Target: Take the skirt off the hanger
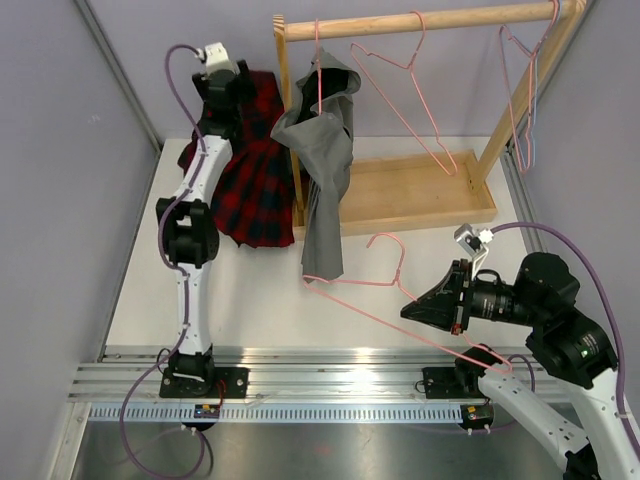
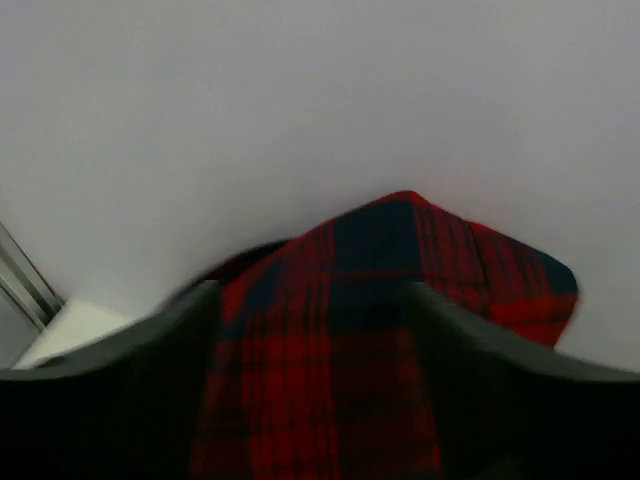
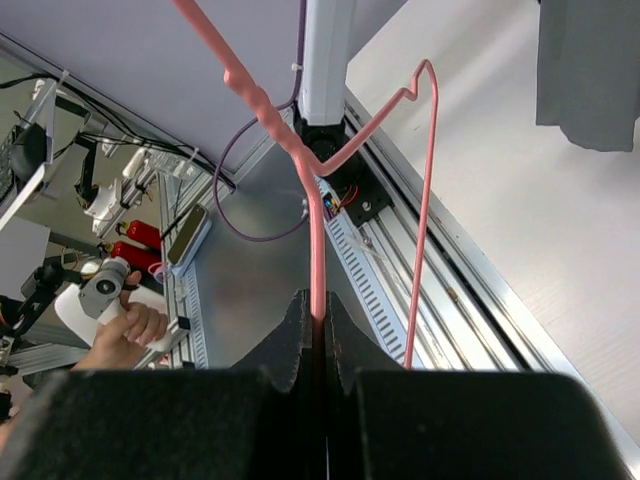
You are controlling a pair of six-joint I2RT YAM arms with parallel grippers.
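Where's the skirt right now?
Top view, far left: the skirt is at the opening left gripper, just left of the grey garment on the wooden rack.

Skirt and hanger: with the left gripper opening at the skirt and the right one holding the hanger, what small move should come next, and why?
Probably finish opening the left gripper and let go of the skirt. The skirt is at that opening gripper, clear of the hanger, which the right gripper pinches over the near edge. The two look already separated.

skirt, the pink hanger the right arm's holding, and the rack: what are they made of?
skirt: soft woven cloth, matte tartan; it drapes in pleats.
hanger: thin wire, probably metal under a smooth pink coating; it holds sharp bends.
rack: wood by its pale tan colour, matte, seemingly unvarnished.
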